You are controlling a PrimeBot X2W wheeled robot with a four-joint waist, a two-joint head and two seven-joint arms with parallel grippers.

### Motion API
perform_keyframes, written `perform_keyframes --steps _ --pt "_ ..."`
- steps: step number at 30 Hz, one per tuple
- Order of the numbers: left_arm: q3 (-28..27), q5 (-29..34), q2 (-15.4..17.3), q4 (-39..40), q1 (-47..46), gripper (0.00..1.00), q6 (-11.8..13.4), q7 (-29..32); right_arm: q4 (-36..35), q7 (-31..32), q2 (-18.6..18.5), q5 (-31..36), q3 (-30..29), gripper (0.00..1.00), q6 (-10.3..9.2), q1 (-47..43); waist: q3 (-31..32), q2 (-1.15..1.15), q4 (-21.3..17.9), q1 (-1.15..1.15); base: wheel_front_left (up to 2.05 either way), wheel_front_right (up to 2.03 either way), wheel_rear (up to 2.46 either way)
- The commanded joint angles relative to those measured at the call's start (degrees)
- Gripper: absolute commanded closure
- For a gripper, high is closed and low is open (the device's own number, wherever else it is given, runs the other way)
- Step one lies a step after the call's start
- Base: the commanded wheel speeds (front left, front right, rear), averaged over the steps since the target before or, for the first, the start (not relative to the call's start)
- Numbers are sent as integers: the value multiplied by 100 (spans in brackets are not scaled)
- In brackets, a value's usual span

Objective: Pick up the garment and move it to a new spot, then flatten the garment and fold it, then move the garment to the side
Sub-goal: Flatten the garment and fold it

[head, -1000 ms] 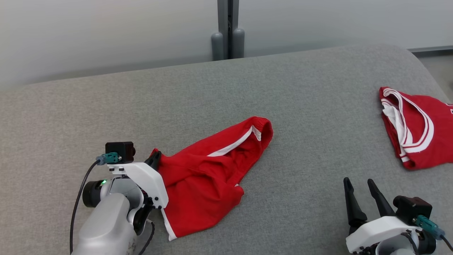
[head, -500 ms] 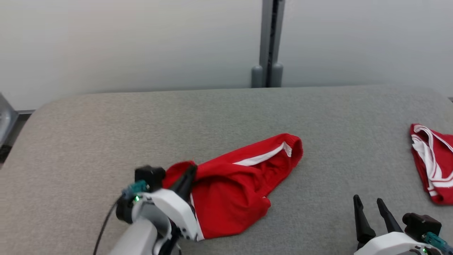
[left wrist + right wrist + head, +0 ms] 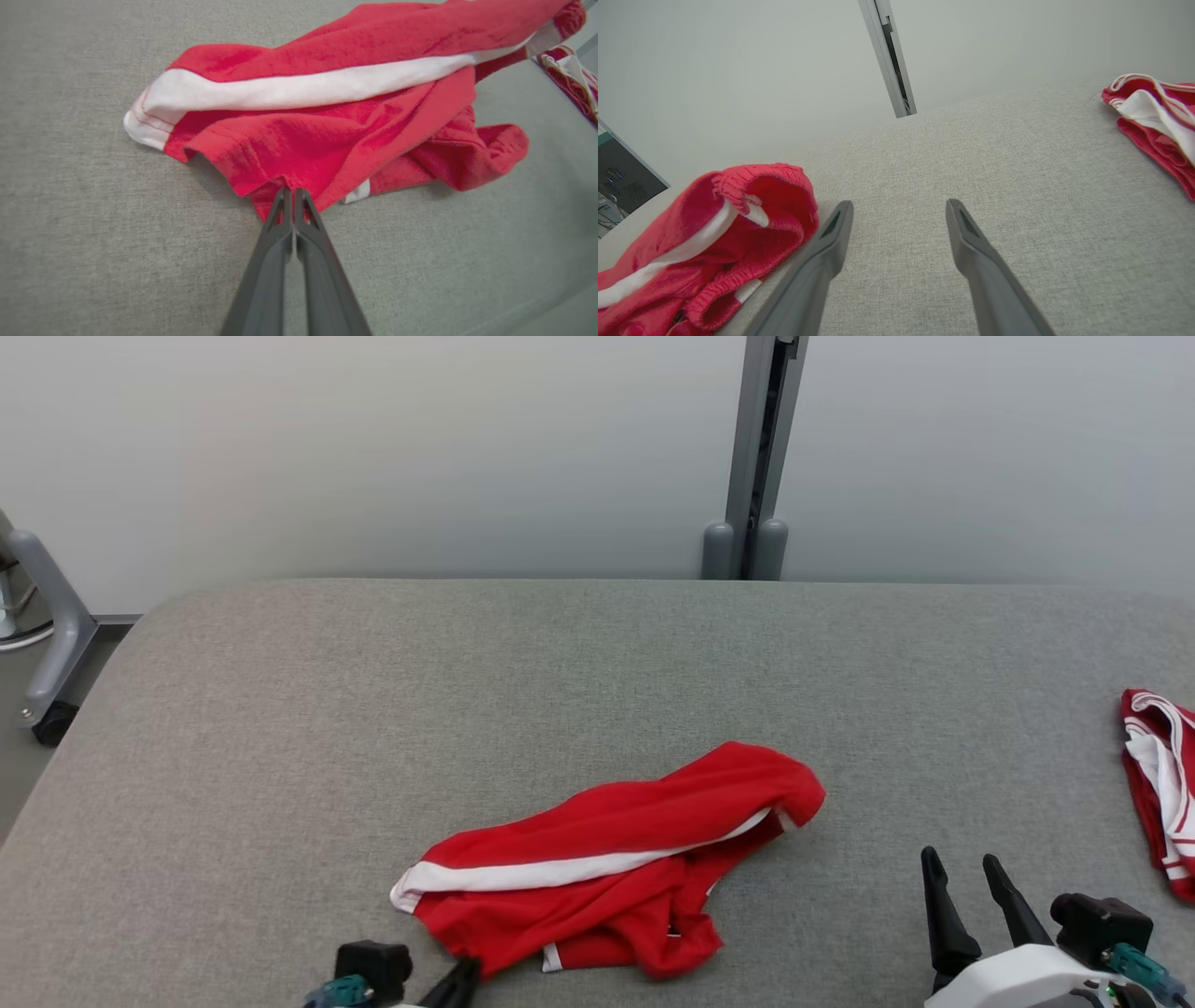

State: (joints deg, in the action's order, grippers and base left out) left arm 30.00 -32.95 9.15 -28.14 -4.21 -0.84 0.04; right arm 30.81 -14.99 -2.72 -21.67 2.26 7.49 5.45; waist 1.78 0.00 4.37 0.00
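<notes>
A: One second, and the red garment (image 3: pixel 611 821) has rolled over on itself. Its white stripe (image 3: pixel 560 873), a short flash near the far end a moment ago, now runs almost the full length of the front.

B: Mind you, the head camera has swung too, so the wall post (image 3: pixel 761 448) sliding across is no move of the cloth. The reshaping is real, though.

A: That's the left gripper (image 3: pixel 293 190) at work. Its fingers are pressed tight together with a fold of red hem pinched at the tips, and it has drawn back toward the robot's body.

B: And the right gripper (image 3: pixel 960 870)?

A: Spread wide with nothing in it, waiting over the grey pad (image 3: pixel 373 709) just right of the cloth.

B: So where does that leave us?

A: The garment is bunched on the pad near the front edge, mostly lying down, and the pinched hem looks a touch lifted. It's well apart from the second red garment (image 3: pixel 1158 784) at the far right. I'd call this the relocation under way, more a drag than a clean lift. Flattening and folding are still ahead.
</notes>
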Motion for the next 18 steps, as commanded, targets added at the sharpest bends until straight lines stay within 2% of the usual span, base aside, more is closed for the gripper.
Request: perform_keyframes --steps 1,2,3,4,5,8,12,18 --pt "-72 1 60 0 22 100 70 -64 7 -27 -41 -2 -6 0 0 33 -8 0 -21 0 0 0 0" --pt "-110 9 95 -33 37 100 122 -109 -11 -27 -38 9 36 0 0 58 -13 0 -42 0 0 0 0" --pt "-147 33 121 -74 43 79 176 -180 -20 -27 -37 20 59 0 0 72 -15 0 -59 0 0 0 0" --pt "-209 16 123 -113 38 37 231 -272 -27 -27 -37 14 95 0 0 89 -19 0 -75 0 0 0 0" --pt "-257 13 143 -152 23 0 270 -366 -40 -27 -36 -3 148 0 0 110 -29 0 -99 0 0 0 0" --pt "-377 52 133 -267 -141 0 353 -772 -68 -27 -37 -107 448 0 0 147 -66 0 -137 0 0 0 0" --pt "-406 80 101 -331 -209 0 362 -978 -39 -27 -37 -210 765 0 0 195 -90 0 -143 0 0 0 0" --pt "-501 103 49 -400 -318 0 387 -1325 -89 -27 -40 -478 1603 0 0 143 -120 0 -95 0 0 0 0"
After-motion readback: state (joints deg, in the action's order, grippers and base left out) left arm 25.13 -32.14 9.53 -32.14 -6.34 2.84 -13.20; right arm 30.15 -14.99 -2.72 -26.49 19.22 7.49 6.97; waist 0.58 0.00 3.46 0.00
